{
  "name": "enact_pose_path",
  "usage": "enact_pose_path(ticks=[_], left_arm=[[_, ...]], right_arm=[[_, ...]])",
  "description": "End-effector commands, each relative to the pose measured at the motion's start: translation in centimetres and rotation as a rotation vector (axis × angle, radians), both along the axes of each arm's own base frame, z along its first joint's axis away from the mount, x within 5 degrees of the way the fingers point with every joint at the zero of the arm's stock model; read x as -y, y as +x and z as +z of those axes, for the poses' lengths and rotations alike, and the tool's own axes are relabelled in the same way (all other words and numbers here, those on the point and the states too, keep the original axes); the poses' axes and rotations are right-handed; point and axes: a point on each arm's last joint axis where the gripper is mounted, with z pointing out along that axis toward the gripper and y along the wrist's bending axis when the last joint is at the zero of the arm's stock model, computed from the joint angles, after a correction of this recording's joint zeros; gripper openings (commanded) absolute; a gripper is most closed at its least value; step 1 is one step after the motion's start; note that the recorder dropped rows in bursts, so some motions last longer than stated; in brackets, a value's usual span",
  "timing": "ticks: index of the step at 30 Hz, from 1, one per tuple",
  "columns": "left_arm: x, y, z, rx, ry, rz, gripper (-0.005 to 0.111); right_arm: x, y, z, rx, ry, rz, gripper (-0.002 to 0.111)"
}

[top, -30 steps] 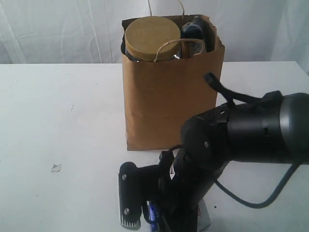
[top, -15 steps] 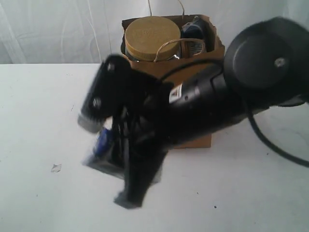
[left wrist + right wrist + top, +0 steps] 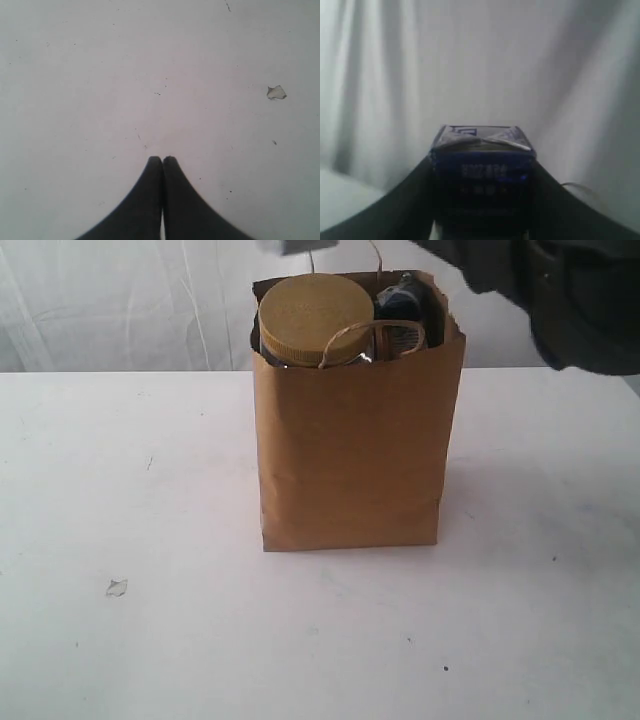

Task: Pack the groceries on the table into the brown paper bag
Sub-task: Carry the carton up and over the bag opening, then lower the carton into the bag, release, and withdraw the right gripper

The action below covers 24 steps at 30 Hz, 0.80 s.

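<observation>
I read the right gripper (image 3: 482,169) clamped on the small blue-white packet (image 3: 481,145), held aloft; left gripper (image 3: 162,161) closed, empty, over the white tabletop (image 3: 100,75); the tall kraft-brown paper bag (image 3: 350,460) stands upright (tan-lidded clear jar (image 3: 314,312) inside)

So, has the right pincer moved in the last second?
Yes. The right pincer rose from the table in front of the brown paper bag to above its top, gripping the small blue-white packet.

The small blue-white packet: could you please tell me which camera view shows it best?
The right wrist view: the small blue-white packet sits close up, clamped in the right gripper. The exterior and left wrist views show nothing of it.
</observation>
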Motion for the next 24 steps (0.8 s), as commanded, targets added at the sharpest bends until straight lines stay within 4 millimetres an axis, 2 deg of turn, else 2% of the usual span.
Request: enact_pose_path(ticks=[1,6,10,14,20,24], left_arm=[[0.1,0.0,-0.1,0.000,-0.007,-0.007,0.000],[0.1,0.0,-0.1,0.000,-0.007,-0.007,0.000],[0.1,0.0,-0.1,0.000,-0.007,-0.007,0.000],[0.1,0.0,-0.1,-0.002,-0.007,-0.006,0.000],[0.1,0.0,-0.1,-0.002,-0.007,-0.006,0.000],[0.1,0.0,-0.1,-0.002,-0.007,-0.006,0.000]], right_arm=[[1.8,1.8,0.2,0.129,0.091,-0.328,0.032],[1.2,5.5,-3.7,0.085,-0.014,-0.411,0.032],[1.1,7.5,-6.2,0.011,-0.025,-0.416,0.032],[1.2,8.4,-6.7,-0.012,0.042,-0.424,0.032],[1.3,9.8,-6.7,-0.039,0.250,-0.393,0.032],[0.8,10.1,-7.2,-0.054,0.224,-0.360,0.032]])
